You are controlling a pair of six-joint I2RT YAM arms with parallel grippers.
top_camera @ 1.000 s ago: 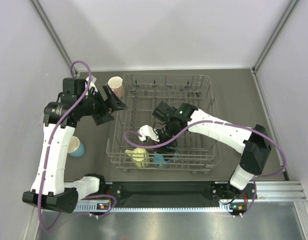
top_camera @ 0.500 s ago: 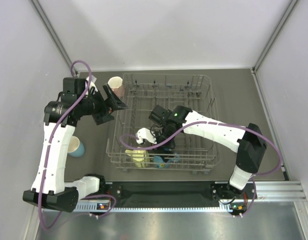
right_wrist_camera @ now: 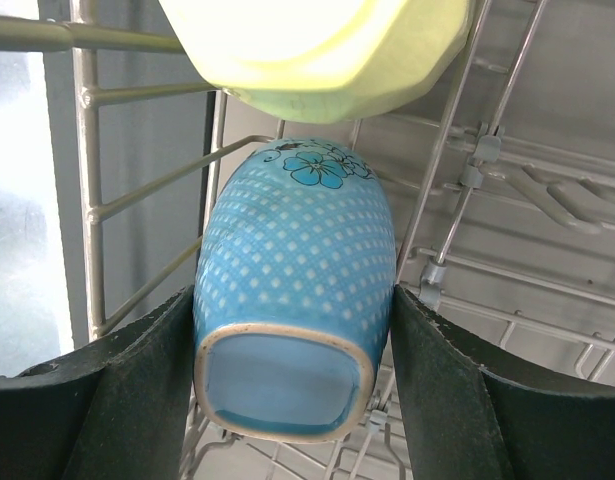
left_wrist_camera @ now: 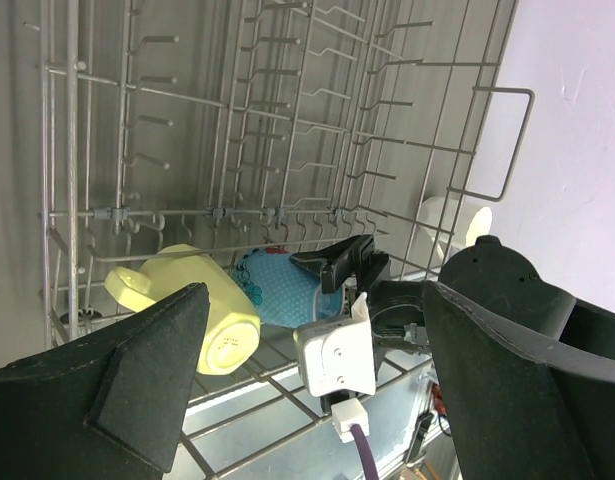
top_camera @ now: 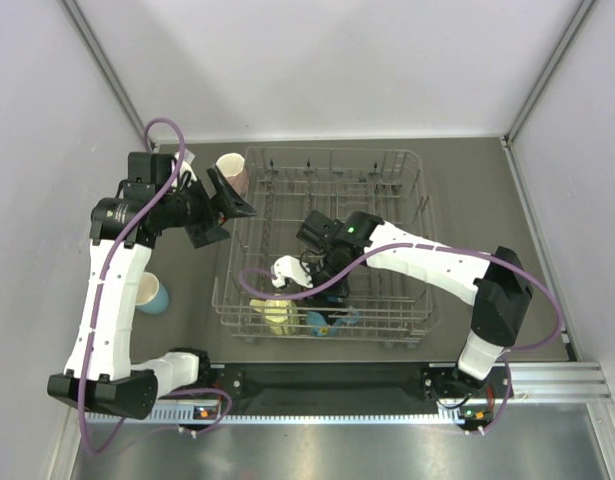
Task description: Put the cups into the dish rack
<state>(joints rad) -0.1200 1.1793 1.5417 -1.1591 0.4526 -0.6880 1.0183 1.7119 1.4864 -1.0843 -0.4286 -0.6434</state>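
Right gripper (right_wrist_camera: 294, 300): fingers pressed against both sides of the dotted blue mug (right_wrist_camera: 292, 230), gripping it. The mug sits among the wires at the near edge of the dish rack (top_camera: 417, 200), just beside the yellow mug (right_wrist_camera: 317, 40). Left gripper (left_wrist_camera: 317, 290): spread wide, holding nothing, outside the rack's left wall near the pink mug (top_camera: 230, 172).

Even bright light, soft shadows, perhaps overexposed

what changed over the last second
The right gripper moved down a little at the blue cup, which its fingers grip. The left gripper stayed open by the pink cup; the yellow cup did not move, and the blue cup moved down a little with the right gripper.
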